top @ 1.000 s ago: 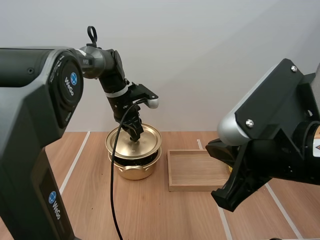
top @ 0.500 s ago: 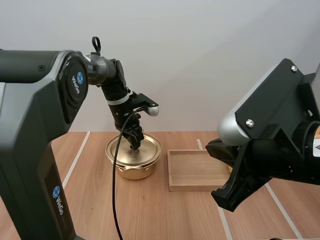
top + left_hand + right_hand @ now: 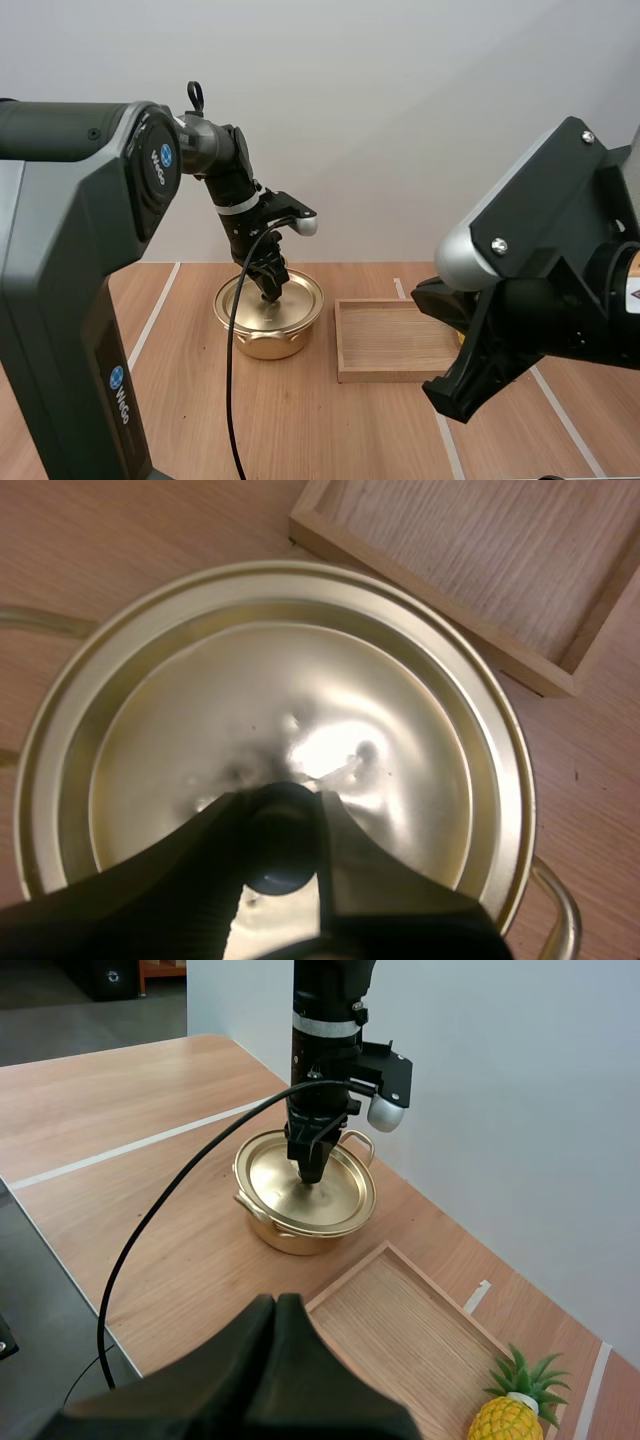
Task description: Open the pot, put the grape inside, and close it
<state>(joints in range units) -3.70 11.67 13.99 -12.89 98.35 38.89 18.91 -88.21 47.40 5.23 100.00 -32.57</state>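
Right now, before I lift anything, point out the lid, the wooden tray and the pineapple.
lid [image 3: 330,670], left wrist view, on its shiny inner panel.
wooden tray [image 3: 400,340], high view, on its bare floor.
pineapple [image 3: 505,1422], right wrist view, on its yellow body.

Lid [image 3: 400,730] under left gripper [image 3: 283,830]: polished gold metal, glossy, smooth. Knob [image 3: 280,865] in its fingers [image 3: 190,880]: dark, matt. Fingers: black, ribbed. Tray [image 3: 480,560] beside it: pale matt wood.
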